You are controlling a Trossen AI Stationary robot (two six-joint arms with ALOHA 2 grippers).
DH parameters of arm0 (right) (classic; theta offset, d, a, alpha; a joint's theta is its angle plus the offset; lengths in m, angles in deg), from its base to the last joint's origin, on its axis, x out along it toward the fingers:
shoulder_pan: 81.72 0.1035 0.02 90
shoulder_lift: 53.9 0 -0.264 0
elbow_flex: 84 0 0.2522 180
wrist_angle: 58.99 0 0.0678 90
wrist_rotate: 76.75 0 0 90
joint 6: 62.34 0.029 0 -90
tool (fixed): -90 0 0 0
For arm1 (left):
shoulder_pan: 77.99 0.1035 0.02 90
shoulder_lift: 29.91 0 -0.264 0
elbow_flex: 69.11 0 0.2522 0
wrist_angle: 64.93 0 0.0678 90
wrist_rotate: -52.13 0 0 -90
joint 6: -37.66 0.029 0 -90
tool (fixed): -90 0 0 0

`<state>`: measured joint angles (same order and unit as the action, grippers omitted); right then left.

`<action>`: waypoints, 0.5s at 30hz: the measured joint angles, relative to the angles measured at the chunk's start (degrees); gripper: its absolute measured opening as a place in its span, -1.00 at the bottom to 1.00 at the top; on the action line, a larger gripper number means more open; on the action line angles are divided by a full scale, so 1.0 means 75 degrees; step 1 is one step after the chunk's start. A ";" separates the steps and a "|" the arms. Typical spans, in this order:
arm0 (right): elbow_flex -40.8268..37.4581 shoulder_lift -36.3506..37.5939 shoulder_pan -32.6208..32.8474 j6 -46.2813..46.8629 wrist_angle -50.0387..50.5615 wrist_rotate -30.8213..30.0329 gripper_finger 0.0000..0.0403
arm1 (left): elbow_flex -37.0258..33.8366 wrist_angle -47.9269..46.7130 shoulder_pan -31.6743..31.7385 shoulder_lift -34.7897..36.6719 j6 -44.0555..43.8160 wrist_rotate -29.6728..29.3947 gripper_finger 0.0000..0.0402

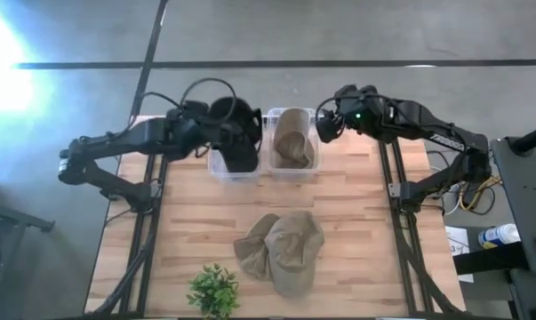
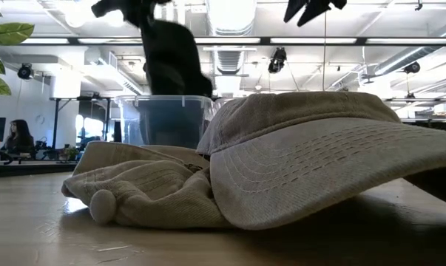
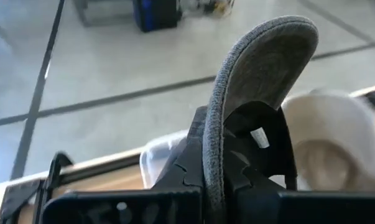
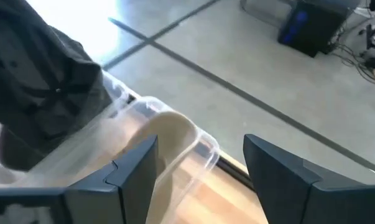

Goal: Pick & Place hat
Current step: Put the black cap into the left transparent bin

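Note:
A black cap (image 1: 235, 135) hangs from my left gripper (image 1: 205, 133) over the left of two clear bins (image 1: 221, 167) at the table's far edge. In the low view the cap (image 2: 171, 59) dangles above that bin (image 2: 163, 118). The right bin (image 1: 314, 142) holds a tan hat (image 1: 292, 138). Two more tan hats (image 1: 281, 249) lie crumpled together on the table's near middle. My right gripper (image 1: 325, 120) hovers open just right of the right bin; its wrist view (image 4: 203, 180) looks down at that bin's rim (image 4: 199, 143). My left gripper holds the black cap by its stiff grey brim (image 3: 215, 162), pinched edge-on between the two fingers (image 3: 187, 168). The brim (image 3: 262, 68) curves away past the fingertips. The cap is lifted clear, and its crown hangs down over the left bin.
A small green plant (image 1: 214, 289) stands at the table's near edge, left of the tan hats. The bare wooden tabletop (image 1: 188, 213) stretches between the bins and the hats. A dark stand and a bottle (image 1: 499, 236) sit beyond the table's right edge.

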<state>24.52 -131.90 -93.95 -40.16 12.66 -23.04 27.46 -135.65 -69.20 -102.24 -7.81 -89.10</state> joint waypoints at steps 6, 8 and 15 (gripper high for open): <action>-0.0337 -0.0006 -0.0012 0.0193 0.0008 0.0038 0.16 | -0.1089 -0.0002 0.0201 -0.0342 -0.0521 0.0569 -0.97; -0.0386 -0.0011 -0.0036 0.0277 0.0023 0.0026 0.16 | -0.1372 0.0108 0.0329 -0.0542 -0.0618 0.1215 -0.97; -0.0405 -0.0023 -0.0060 0.0578 0.0029 0.0387 0.15 | -0.2092 0.1515 0.0519 -0.1317 -0.0275 0.2194 -0.93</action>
<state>21.49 -132.07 -94.40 -35.83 12.87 -20.14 11.78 -124.29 -65.31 -112.11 -9.87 -72.65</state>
